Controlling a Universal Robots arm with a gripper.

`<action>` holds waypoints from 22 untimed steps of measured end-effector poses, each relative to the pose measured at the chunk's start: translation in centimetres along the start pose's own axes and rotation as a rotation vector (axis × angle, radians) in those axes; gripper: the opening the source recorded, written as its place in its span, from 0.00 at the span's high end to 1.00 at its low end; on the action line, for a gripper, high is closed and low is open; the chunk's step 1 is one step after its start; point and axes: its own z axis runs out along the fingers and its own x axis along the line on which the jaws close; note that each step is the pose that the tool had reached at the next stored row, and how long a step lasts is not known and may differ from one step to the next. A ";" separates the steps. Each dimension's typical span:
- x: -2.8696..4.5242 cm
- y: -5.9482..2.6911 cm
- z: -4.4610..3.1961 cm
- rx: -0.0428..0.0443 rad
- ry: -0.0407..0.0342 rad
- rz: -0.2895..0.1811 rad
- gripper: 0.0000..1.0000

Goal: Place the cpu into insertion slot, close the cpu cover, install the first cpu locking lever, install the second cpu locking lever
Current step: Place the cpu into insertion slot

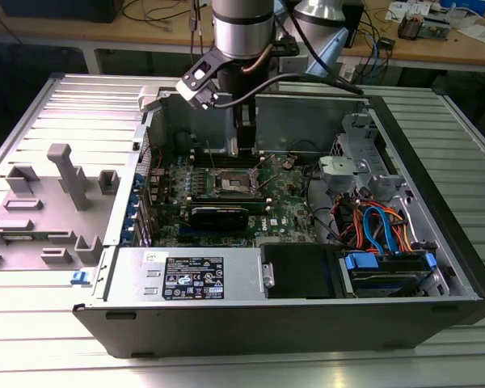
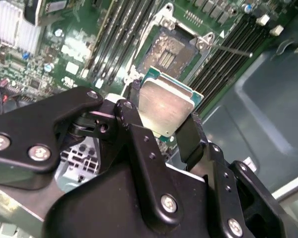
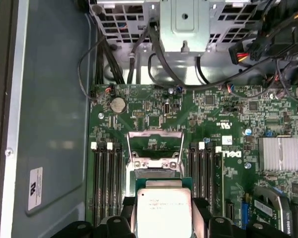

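The small, flat, square cpu (image 2: pixel 166 106) with its dull silver metal top is clamped by two opposite edges in the black claw (image 2: pixel 162 115). It is held above the dark, silver-rimmed insertion slot (image 2: pixel 166 52), not yet seated. It is judged light, rigid and fragile underneath, so it is best held by its edges only.

Little of the print is large enough to be made out word for word. In the exterior view, a black label (image 1: pixel 192 278) with white lines of print and small marks is sitting on the silver metal housing (image 1: pixel 242 279), and a small white sticker (image 1: pixel 156 258) is lying just beside it. In the first wrist view, a white label (image 3: pixel 35 188) with a dark symbol is sticking to the grey case wall (image 3: pixel 49 99). Faint lines of print are running across the top of the cpu (image 3: pixel 164 215). White lettering (image 3: pixel 235 159) is standing on the green board (image 3: pixel 208 119), near a tiny white tag (image 3: pixel 226 140).
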 end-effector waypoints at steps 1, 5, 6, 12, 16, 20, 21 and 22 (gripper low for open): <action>0.04 -0.18 0.25 0.0001 0.0000 0.000 0.46; 0.23 -0.60 1.26 0.0002 0.0000 0.000 0.46; 0.27 -0.69 1.72 0.0001 0.0001 0.000 0.46; 0.29 -0.91 3.08 0.0002 -0.0001 0.000 0.46; 0.28 -1.02 3.88 0.0001 0.0000 0.000 0.46; 0.27 -1.08 4.58 0.0003 -0.0003 0.000 0.46; 0.27 -1.08 4.59 0.0001 -0.0001 0.000 0.46; 0.27 -1.09 4.69 0.0002 0.0000 0.000 0.46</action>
